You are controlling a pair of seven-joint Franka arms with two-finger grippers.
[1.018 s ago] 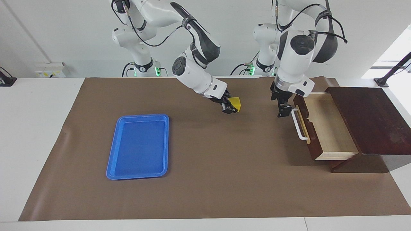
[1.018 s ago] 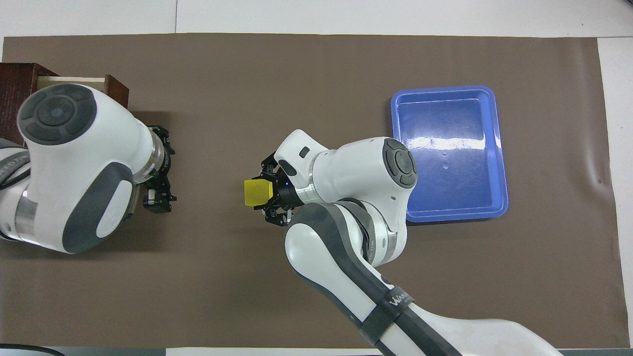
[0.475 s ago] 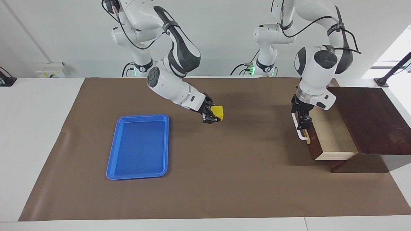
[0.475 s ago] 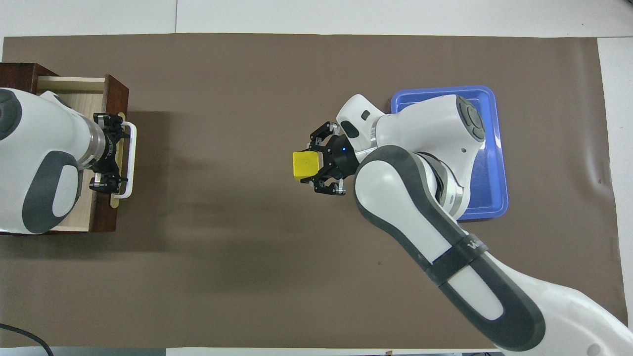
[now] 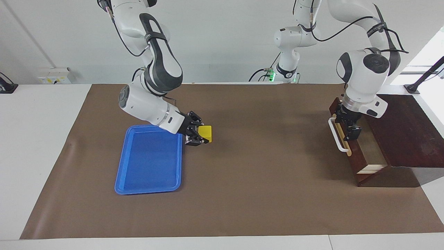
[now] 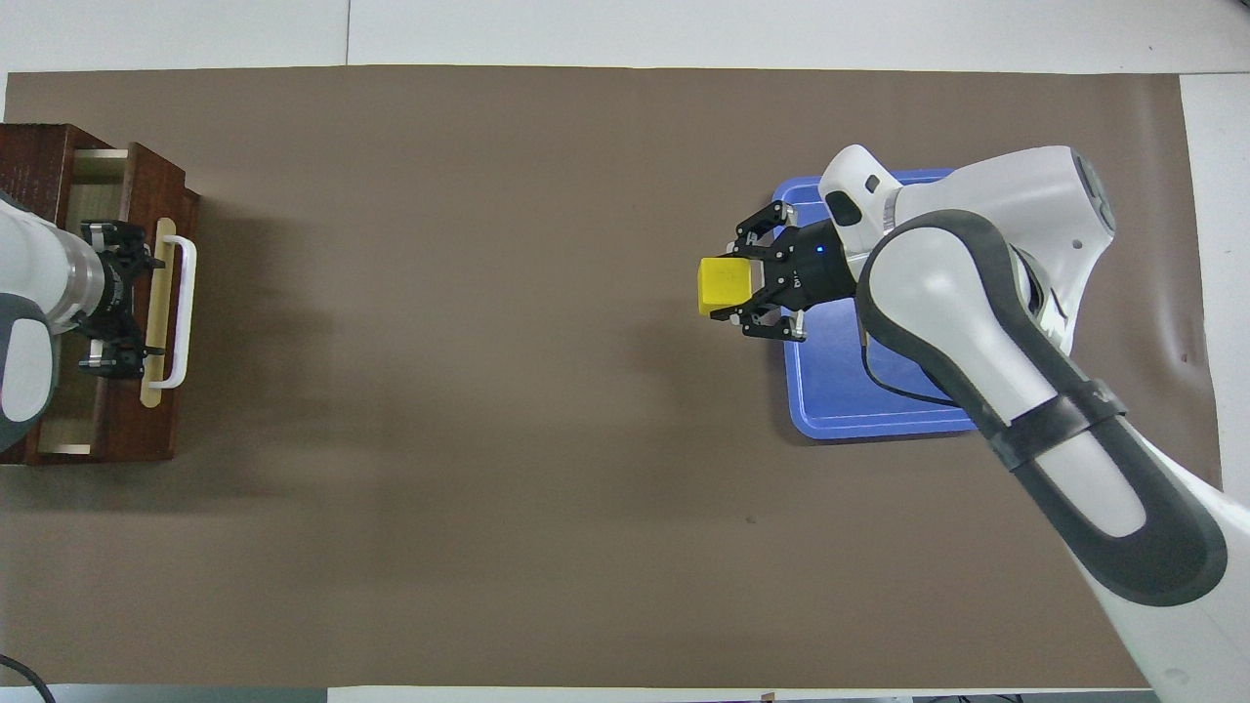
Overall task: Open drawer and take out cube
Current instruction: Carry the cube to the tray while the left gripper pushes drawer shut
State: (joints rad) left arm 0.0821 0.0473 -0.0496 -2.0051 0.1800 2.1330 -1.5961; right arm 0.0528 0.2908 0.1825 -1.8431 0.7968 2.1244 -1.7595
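**Cube out and carried toward the tray, drawer nearly shut**

The right gripper (image 5: 200, 136) has its fingers clamped on the yellow cube (image 5: 205, 133), holding it in the air over the brown mat (image 5: 242, 194), just beside the long edge of the blue tray (image 5: 121, 173). The overhead view agrees: cube (image 6: 724, 286) clear of the tray's rim (image 6: 879, 427), gripper (image 6: 757, 288) over that rim. So the take-out step looks done; the step in hand reads as the carry to the tray.

At the left arm's end of the table, the left gripper (image 5: 350, 130) sits at the drawer (image 5: 360, 163), just outside its front panel and beside the white handle (image 5: 337, 135). Its fingers are spread, not pinched on the panel. Only a narrow strip of pale interior shows, so the drawer stands a little way out of the dark box (image 5: 406, 132).

Next call, as I judge it: the right arm brings the cube over the tray floor, lowers, then releases. The cube sticks out past the fingertips, so a level, low release would keep it from tumbling.
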